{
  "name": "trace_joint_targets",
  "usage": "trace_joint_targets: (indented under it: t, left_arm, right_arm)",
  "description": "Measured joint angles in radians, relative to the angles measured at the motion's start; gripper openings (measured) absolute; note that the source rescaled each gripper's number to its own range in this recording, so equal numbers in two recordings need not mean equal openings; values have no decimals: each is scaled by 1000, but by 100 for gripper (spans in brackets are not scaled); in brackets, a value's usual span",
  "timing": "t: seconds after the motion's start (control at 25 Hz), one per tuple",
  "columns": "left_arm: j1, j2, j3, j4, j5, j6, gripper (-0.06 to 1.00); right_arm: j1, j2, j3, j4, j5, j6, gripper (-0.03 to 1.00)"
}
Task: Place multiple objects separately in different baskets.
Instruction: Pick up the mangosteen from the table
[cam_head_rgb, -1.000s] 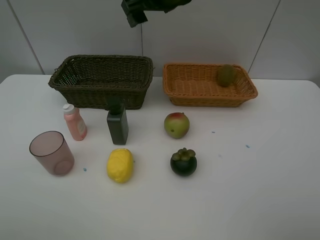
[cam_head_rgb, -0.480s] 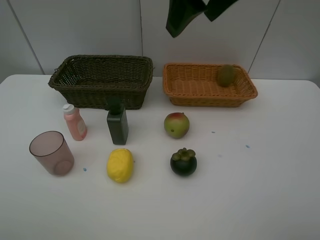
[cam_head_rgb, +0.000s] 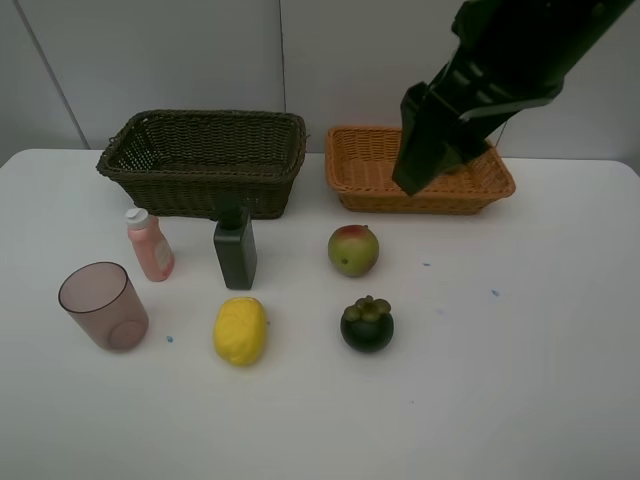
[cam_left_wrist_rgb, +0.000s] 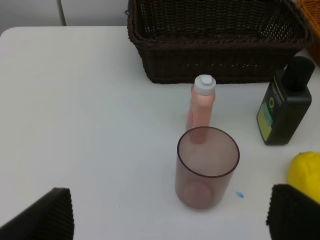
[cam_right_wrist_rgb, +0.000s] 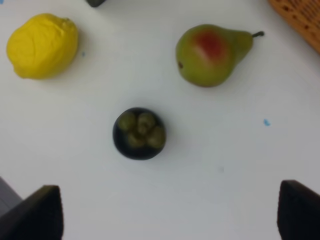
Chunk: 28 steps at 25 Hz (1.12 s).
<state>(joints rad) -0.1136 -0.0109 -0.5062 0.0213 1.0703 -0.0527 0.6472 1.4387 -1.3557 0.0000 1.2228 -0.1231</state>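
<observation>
Lab-like test bench: white table, plain grey wall panels.

Right claw hangs angled downward, jaws wide apart; left claw likewise spread.

Orange basket: right part is covered by right arm, itself cut off at frame edge. In wrist views, lemon is cropped, dk green bottle is reduced to a sliver in right one, and only tips of left fingers & right fingers are seen. Bottle label can't be read.
</observation>
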Motion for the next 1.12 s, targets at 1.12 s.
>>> trace_joint_targets:
  t: [1.12]
  left_arm:
    - [0, 0, 0, 0, 0, 0, 100]
  right_arm:
    - [54, 286, 180, -26, -268, -74, 90]
